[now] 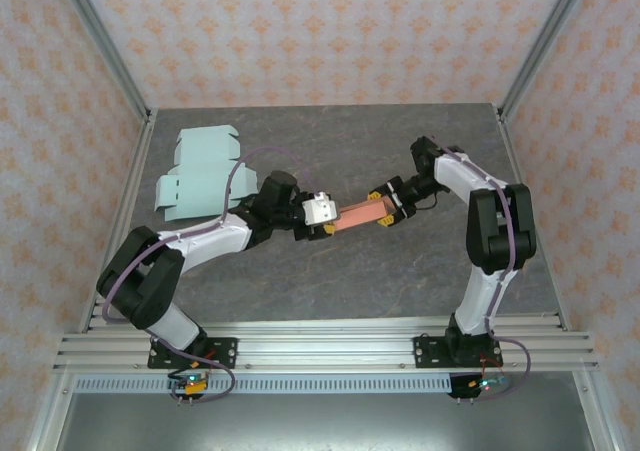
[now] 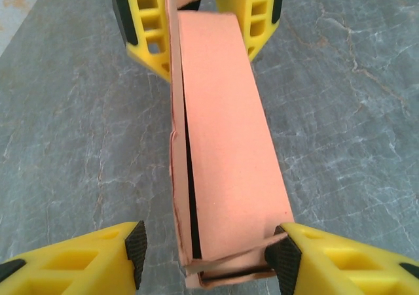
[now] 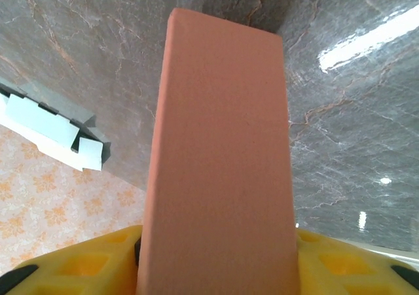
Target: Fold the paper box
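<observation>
The paper box (image 3: 219, 157) hides where the right gripper (image 3: 216, 252) clamps it, its gripped end cut off below.

- the left arm (image 1: 195, 243) and right arm (image 1: 492, 226) had white shells and black joints.
- a thin purple cable (image 1: 230, 179) looped along each.
- the left gripper (image 2: 208, 256) had yellow fingers (image 2: 65, 265) with hollow cut-outs and black pads (image 2: 136, 249).

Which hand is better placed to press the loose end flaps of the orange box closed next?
Probably the left hand: its open fingers flank the loose end flaps of the orange box, one touching the corner. The right hand is clamped on the far end, steadying it.
</observation>
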Robot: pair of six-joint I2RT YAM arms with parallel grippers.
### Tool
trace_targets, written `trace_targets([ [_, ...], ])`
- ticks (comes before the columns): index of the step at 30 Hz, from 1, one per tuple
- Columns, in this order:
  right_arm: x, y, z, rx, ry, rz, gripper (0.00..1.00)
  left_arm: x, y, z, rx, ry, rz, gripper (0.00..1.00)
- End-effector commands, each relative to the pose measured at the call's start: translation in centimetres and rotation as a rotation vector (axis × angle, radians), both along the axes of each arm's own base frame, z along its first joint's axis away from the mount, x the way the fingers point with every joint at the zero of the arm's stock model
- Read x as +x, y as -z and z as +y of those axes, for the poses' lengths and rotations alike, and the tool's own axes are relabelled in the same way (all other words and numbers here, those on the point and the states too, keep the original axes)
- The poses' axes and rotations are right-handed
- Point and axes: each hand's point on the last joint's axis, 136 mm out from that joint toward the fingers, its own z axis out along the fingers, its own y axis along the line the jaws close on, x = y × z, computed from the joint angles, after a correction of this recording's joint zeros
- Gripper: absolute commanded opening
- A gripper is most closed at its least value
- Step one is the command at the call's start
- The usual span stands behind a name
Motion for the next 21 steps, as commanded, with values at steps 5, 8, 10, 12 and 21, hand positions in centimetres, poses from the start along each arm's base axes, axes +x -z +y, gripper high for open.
trace_targets([
  [5,-0.4,0.0,0.2,0.022,0.101,0.14,0.52,-1.7,-1.1,-1.4,-0.081,0.1,0.056,0.57],
  [8,-0.6,0.1,-0.2,0.02,0.111,0.145,0.52,-1.8,-0.6,-1.3,-0.073,0.086,0.071,0.57],
  [10,-0.5,0.2,-0.5,0.017,0.119,0.15,0.52,-1.7,0.3,-1.2,-0.049,0.078,0.073,0.57],
  [12,-0.4,0.3,-0.5,0.015,0.123,0.153,0.52,-1.4,0.9,-1.2,-0.034,0.065,0.078,0.56],
  [21,-0.2,0.9,-0.5,0.01,0.174,0.164,0.52,-0.1,2.1,-1.4,-0.016,-0.026,0.066,0.56],
])
